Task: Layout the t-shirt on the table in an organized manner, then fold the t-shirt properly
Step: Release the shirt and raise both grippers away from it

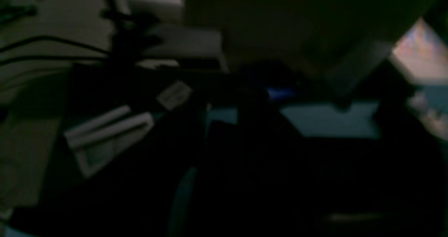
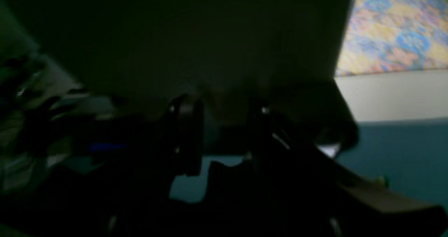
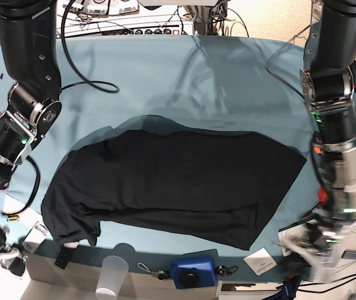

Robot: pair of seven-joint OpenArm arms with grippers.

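Jaws first: on my right wrist feed I see the right gripper point(image 2: 220, 139) as two dark fingers point(image 2: 187, 135) standing apart with a strip of teal showing between them, but the feed is so dim and blurred that I cannot tell whether they grip any cloth, or even say for sure how wide they stand. The left gripper point(image 1: 266, 100) is worse on its own feed, just a dark shape with a small blue glow beside it, so I cannot tell how its jaws stand either. In the base view both arms reach down to the near edge of the table point(image 3: 165, 69), the right arm at the near left corner and the left arm at the near right corner, their ends blurred. Between them the t-shirt point(image 3: 178, 181) lies spread across the teal cloth, black side up, one corner reaching far right and a bunched, rumpled end at the near left. Along the near edge I see a clear plastic cup point(image 3: 113, 276) just beside the shirt's hem, a blue box point(image 3: 193, 272) to its right, and a small white card point(image 3: 262, 261) further right.
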